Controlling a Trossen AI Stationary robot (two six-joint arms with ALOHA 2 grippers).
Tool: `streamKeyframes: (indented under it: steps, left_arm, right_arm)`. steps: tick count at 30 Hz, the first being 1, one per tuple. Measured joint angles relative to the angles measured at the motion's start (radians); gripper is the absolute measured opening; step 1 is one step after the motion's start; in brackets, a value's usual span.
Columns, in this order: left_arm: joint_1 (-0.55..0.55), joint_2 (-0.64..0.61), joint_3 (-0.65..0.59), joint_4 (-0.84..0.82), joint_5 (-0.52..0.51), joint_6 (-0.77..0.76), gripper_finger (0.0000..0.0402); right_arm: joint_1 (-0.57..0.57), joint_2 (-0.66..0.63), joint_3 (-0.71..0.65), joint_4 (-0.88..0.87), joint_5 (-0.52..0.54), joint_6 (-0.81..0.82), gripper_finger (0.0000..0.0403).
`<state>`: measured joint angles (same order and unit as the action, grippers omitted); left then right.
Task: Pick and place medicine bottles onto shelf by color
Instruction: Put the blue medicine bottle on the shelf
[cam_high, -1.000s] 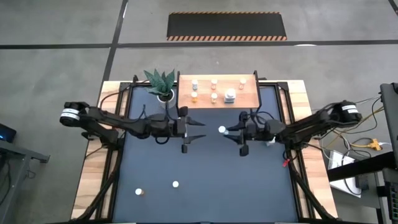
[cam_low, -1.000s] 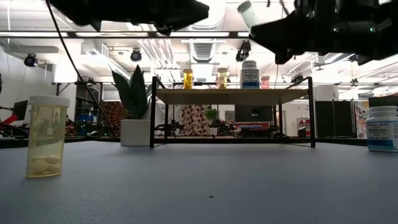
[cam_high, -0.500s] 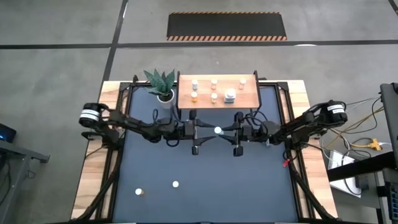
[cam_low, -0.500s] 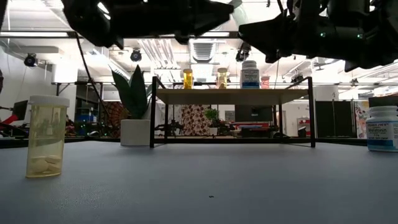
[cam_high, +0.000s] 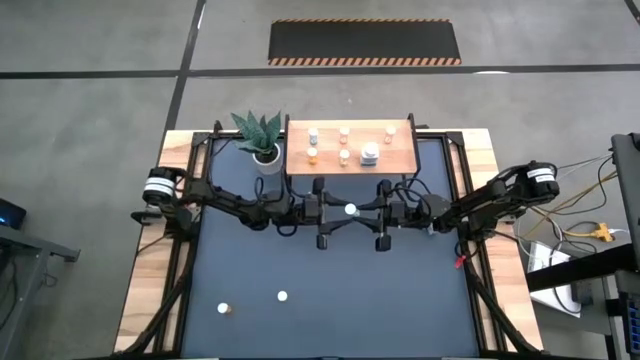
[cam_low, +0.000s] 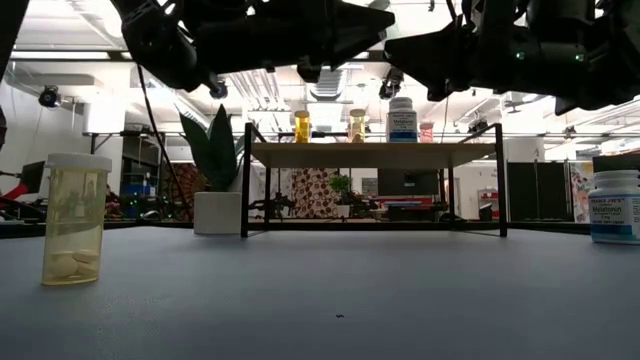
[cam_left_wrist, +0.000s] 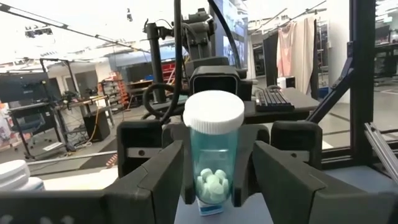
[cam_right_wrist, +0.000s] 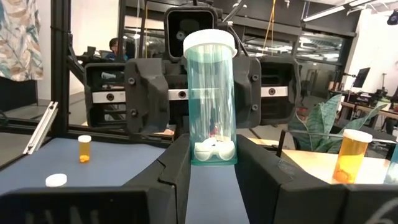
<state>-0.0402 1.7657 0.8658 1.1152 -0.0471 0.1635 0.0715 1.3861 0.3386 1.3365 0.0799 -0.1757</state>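
Above the middle of the table (cam_high: 250, 330), just in front of the shelf (cam_high: 398, 156), the two arms met nose to nose with one clear bluish bottle (cam_high: 351, 210) upright between them. The right gripper (cam_right_wrist: 212, 163) held that bottle at its base, jaws narrow around it, pills lying at the bottom. The left gripper (cam_left_wrist: 214, 186) faced it with its fingers standing wider on either side of the bottle; whether they already pressed on it could not be told.

This looked like a handover in mid-air. To do it well, the left jaws should close squarely on the body below the white cap and above the right fingers, so the two grips do not collide. Only once that hold is firm should the right jaws let go, and then draw straight back without tilting the bottle.

Several bottles stood on the shelf, and an amber bottle (cam_low: 75, 220) waited near the table's front left corner. The bluish one would want its own spot, apart from the orange ones.
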Motion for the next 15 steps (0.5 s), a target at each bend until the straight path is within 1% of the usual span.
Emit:
streamKeyframes:
  steps: [6, 15]
  left_arm:
    - [0.000, 0.000, 0.026, 0.003, 0.006, 0.002, 0.0176]
    - [0.000, 0.000, 0.018, -0.004, 0.016, 0.002, 0.0175]
  right_arm:
    - [0.000, 0.006, 0.000, 0.000, 0.001, -0.009, 0.0100]
    - [0.000, 0.006, 0.000, 0.001, 0.002, -0.020, 0.0100]
